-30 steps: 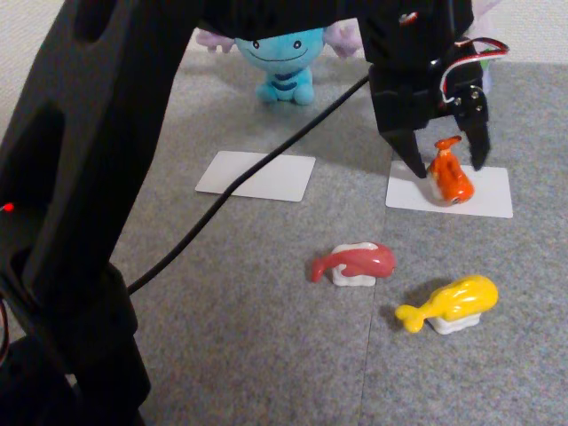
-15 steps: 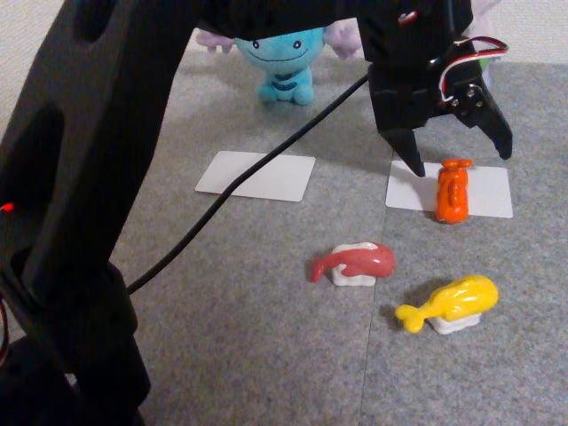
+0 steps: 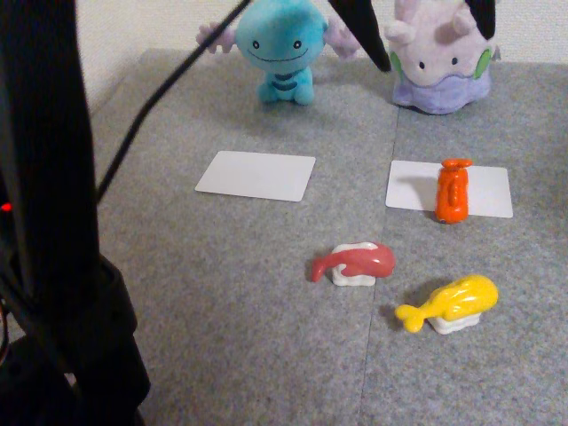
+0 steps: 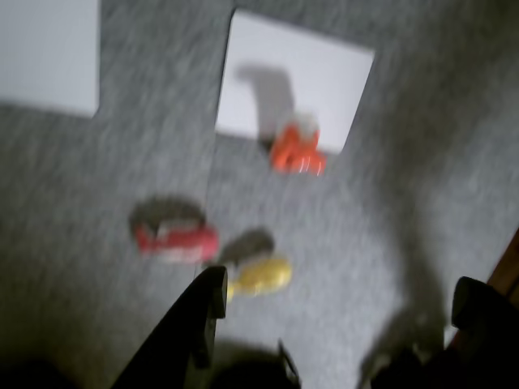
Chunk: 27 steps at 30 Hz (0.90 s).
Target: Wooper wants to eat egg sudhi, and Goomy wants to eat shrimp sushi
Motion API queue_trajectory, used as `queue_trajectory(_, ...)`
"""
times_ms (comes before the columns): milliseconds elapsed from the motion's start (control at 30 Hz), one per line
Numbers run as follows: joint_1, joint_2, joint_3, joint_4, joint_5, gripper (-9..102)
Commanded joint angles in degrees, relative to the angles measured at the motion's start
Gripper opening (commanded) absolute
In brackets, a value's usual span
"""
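Note:
In the fixed view, blue Wooper (image 3: 280,49) sits at the back behind the left white card (image 3: 256,175). Lilac Goomy (image 3: 441,75) sits behind the right white card (image 3: 484,191). The orange-red shrimp sushi (image 3: 453,191) stands on end at that card's front edge. The yellow egg sudhi (image 3: 451,303) lies on the carpet at the front right. My gripper (image 3: 435,49) hangs open high above the right card, holding nothing. The blurred wrist view looks down between the open gripper (image 4: 340,300) fingers at the shrimp sushi (image 4: 296,150) and egg sudhi (image 4: 259,277).
A smooth pink-red sushi piece (image 3: 355,264) lies mid-carpet, left of the egg piece, and appears too in the wrist view (image 4: 178,241). The black arm (image 3: 53,222) and its cable fill the left side. The grey carpet ends at a wall behind the plushes.
The gripper opened around the shrimp sushi, let it go and rose out of the scene's middle. The shrimp sushi went from leaning to standing on end. Goomy is now uncovered.

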Motion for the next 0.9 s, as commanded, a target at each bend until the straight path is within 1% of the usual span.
queue_trajectory(0,3.9,6.2,-1.3,2.6,-0.4,32)
queue_trajectory(233,14.2,6.8,0.7,2.6,-1.3,32)
queue_trajectory(533,20.3,1.5,20.9,1.4,-0.9,32)
queue_trajectory(600,20.6,1.5,24.5,-1.7,-0.1,32)
queue_trajectory(733,20.7,1.4,30.1,-10.7,3.1,32)
queue_trajectory(867,21.4,0.7,33.6,-18.6,8.0,32)
